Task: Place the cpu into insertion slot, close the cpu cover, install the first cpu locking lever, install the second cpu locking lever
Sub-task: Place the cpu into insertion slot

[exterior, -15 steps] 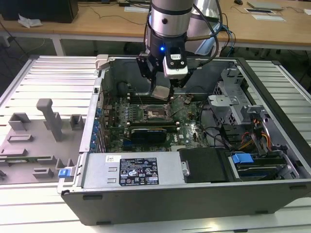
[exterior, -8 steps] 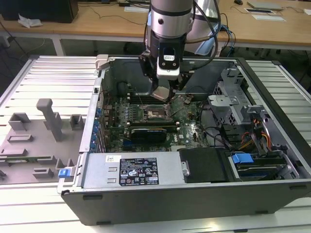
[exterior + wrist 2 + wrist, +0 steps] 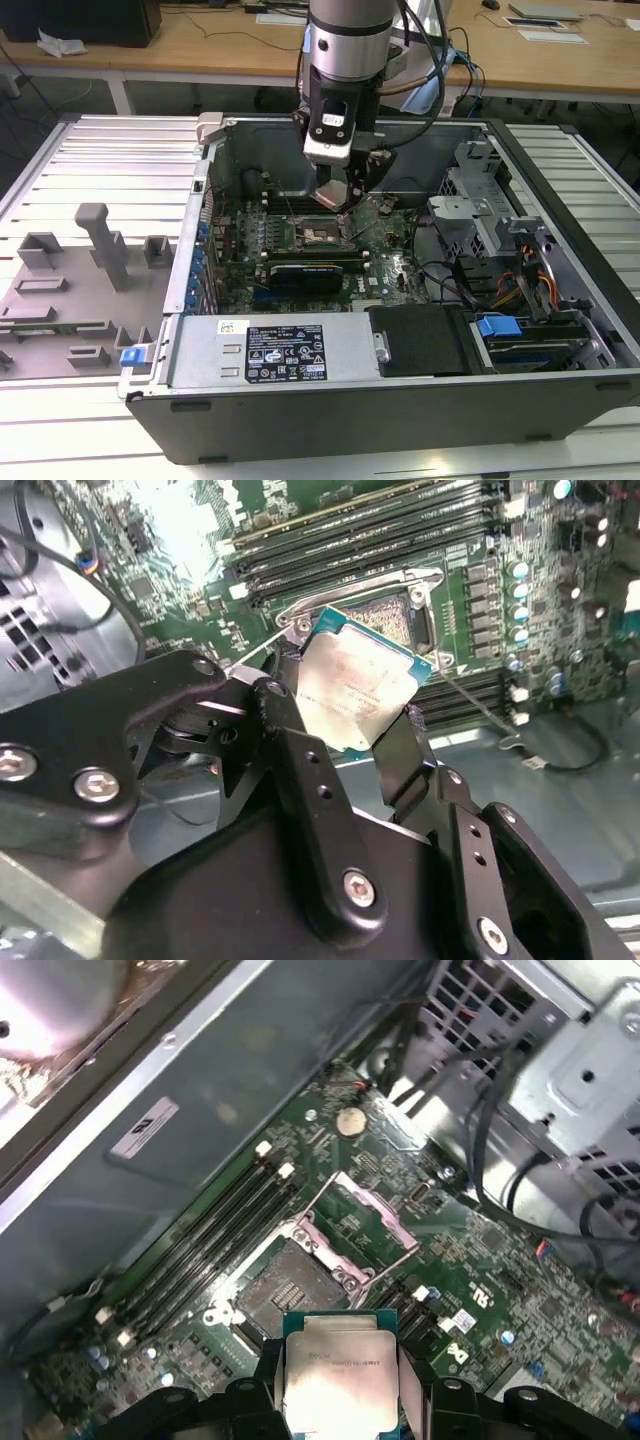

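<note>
A: What is the arm (image 3: 345, 40) wearing?
B: A silvery-grey round casing, shading into a black collar; black cables (image 3: 437, 60) are running alongside it.
A: And the gripper (image 3: 355, 695)?
B: It is showing matte black, flat angular links, with silver socket-head screws (image 3: 360, 888) glinting on them. A small white sticker (image 3: 333, 122) is sitting on its wrist block.

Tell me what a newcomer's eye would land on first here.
The silvery cpu, clamped by its edges between the black jaws, stands out first, held above the empty insertion slot on the green board. At the slot's edge, the cpu cover stands open. In the exterior view, the arm reaches down into the open computer case.
</note>
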`<state>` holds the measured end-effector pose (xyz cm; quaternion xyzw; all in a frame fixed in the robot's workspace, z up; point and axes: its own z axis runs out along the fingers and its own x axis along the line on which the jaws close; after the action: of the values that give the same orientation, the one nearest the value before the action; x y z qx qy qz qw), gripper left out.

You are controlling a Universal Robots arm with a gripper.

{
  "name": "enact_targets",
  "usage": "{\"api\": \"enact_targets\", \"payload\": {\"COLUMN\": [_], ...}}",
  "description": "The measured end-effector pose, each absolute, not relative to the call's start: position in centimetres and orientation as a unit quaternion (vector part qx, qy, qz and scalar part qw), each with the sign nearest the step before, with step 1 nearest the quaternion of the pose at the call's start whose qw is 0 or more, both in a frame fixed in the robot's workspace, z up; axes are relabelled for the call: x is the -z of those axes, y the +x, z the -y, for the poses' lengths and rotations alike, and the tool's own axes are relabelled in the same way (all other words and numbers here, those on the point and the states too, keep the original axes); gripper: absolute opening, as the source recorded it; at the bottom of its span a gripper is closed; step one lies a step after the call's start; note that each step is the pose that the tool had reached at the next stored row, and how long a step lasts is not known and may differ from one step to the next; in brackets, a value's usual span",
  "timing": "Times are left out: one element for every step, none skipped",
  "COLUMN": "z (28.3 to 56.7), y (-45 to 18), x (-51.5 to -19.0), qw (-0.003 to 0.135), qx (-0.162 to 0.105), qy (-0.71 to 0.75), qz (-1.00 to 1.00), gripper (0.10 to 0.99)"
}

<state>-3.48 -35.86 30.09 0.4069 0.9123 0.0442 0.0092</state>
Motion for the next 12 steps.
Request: {"api": "enact_targets", "payload": {"z": [35.86,35.86,35.86,35.86,35.86,35.86,35.86,35.86,35.86,35.86,35.86,35.86], "y": [-3.48,-3.48,-3.48,-3.48,-3.48,-3.48,-3.48,-3.48,-3.48,-3.48,-3.48,-3.48], "x": [-30.06,-30.02,-29.98,-29.93,-29.90,-29.87,-29.85,-29.82,-29.80,-29.77,-29.75,-29.71], "qw": [0.010,0.010,0.011,0.012,0.012,0.013,0.013,0.014,0.014,0.014,0.015,0.015], "qx": [-0.044,-0.044,-0.044,-0.044,-0.043,-0.043,-0.043,-0.043,-0.043,-0.043,-0.043,-0.043], "qy": [0.415,0.430,0.441,0.460,0.473,0.481,0.488,0.498,0.503,0.513,0.520,0.530], "qz": [-0.909,-0.902,-0.896,-0.887,-0.880,-0.876,-0.872,-0.866,-0.863,-0.857,-0.853,-0.847], "gripper": [0.541,0.541,0.541,0.541,0.541,0.541,0.541,0.541,0.541,0.541,0.541,0.541]}}
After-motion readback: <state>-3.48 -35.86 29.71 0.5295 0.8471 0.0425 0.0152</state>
